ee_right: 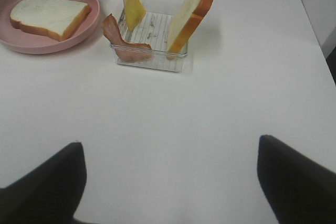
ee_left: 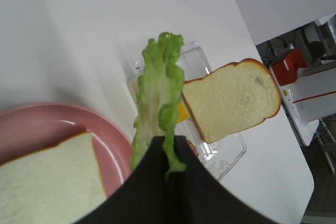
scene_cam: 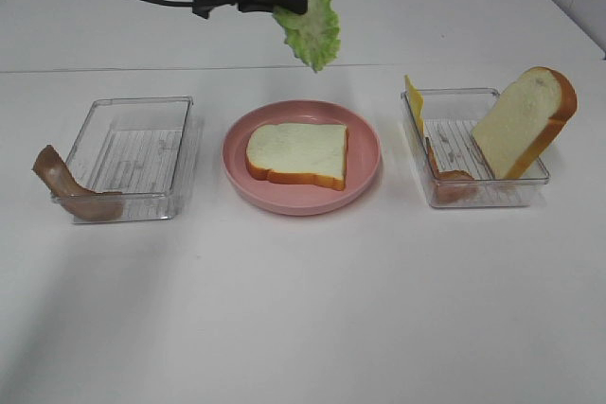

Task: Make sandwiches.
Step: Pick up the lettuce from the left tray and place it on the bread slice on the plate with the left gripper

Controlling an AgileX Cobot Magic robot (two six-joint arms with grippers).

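My left gripper [scene_cam: 284,2] is shut on a green lettuce leaf [scene_cam: 311,21], held high above the far side of the pink plate [scene_cam: 365,158]; the leaf also shows in the left wrist view [ee_left: 157,98]. One bread slice [scene_cam: 297,154] lies flat on the plate. A second bread slice [scene_cam: 525,120] leans upright in the right clear tray [scene_cam: 473,191], with a yellow cheese slice [scene_cam: 414,103] and a bacon strip [scene_cam: 453,183]. Another bacon strip [scene_cam: 66,186] hangs over the left tray's [scene_cam: 133,153] corner. My right gripper [ee_right: 170,182] is open, high over the bare table, short of the right tray.
The table's far edge [scene_cam: 142,69] runs behind the trays. In the left wrist view, a red device [ee_left: 289,66] and cables lie on the floor beyond the table's right edge.
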